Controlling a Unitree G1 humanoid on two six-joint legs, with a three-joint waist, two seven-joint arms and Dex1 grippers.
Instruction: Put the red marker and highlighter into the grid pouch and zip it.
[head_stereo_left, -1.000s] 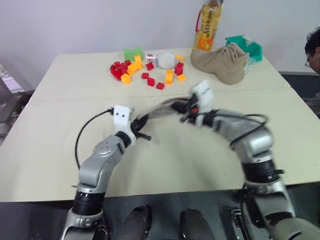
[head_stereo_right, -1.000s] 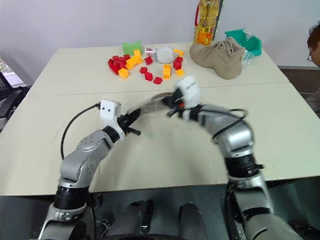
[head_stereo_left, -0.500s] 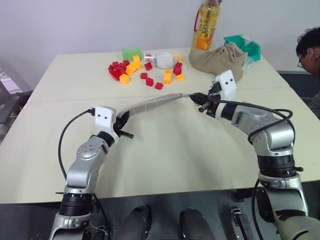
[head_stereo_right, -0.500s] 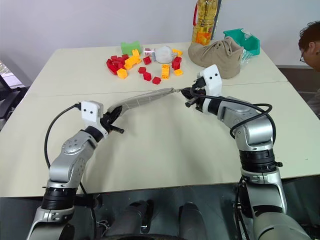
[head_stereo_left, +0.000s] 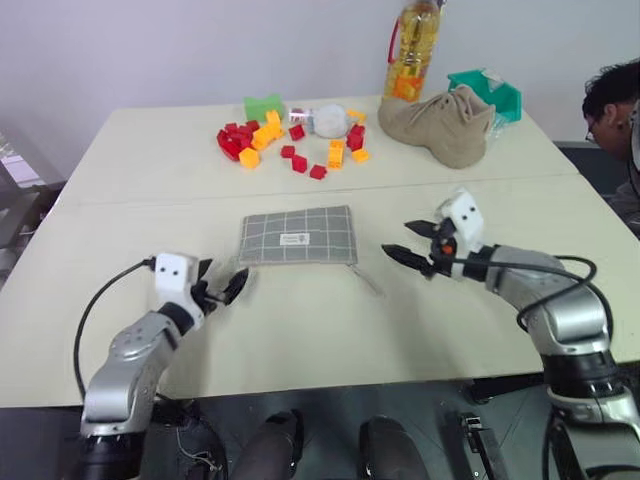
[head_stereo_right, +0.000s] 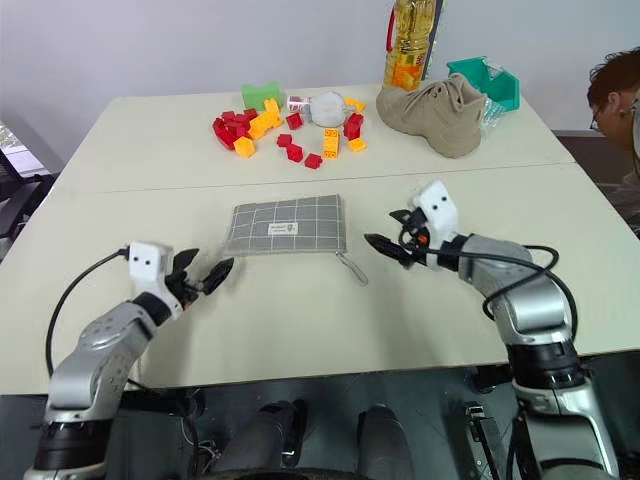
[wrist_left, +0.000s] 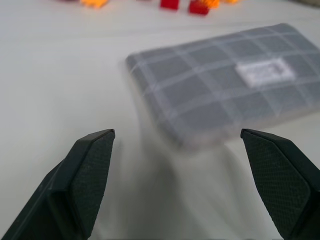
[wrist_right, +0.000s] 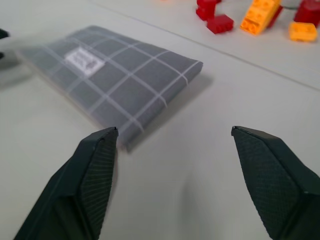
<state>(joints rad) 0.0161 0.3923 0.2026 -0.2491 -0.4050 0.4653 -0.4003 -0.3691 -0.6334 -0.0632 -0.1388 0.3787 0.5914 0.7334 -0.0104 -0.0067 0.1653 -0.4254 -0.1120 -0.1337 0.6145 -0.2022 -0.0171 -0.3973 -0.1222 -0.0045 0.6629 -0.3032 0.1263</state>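
— Where's the pouch right now?

— Flat on the table, label side up, about midway between the two arms. Nothing is touching it. Its pull cord trails off the near corner on the right-hand side, lying loose on the tabletop.

— And the grippers?

— Both are spread wide with nothing between the fingers. The left gripper sits low over the table, just off the pouch's near left corner, pointing toward it. The right gripper hovers a little higher, off the pouch's right edge, aimed across at it. In the wrist views you can see the pouch lying ahead of each pair of parted black fingers, clear of them.

— Can you see the marker or the highlighter?

— I can't pick out either one anywhere on the table. Whether the pouch's zip is closed I can't tell from here.

— What else is on the table?

— Toward the far edge there's a scatter of red and orange blocks, a green block behind them, and a small pale rounded thing among them. Further right stands a bottle of yellow oil, with a tan cap in front of it and a green bin behind the cap. A person is leaning in at the right edge of the room.
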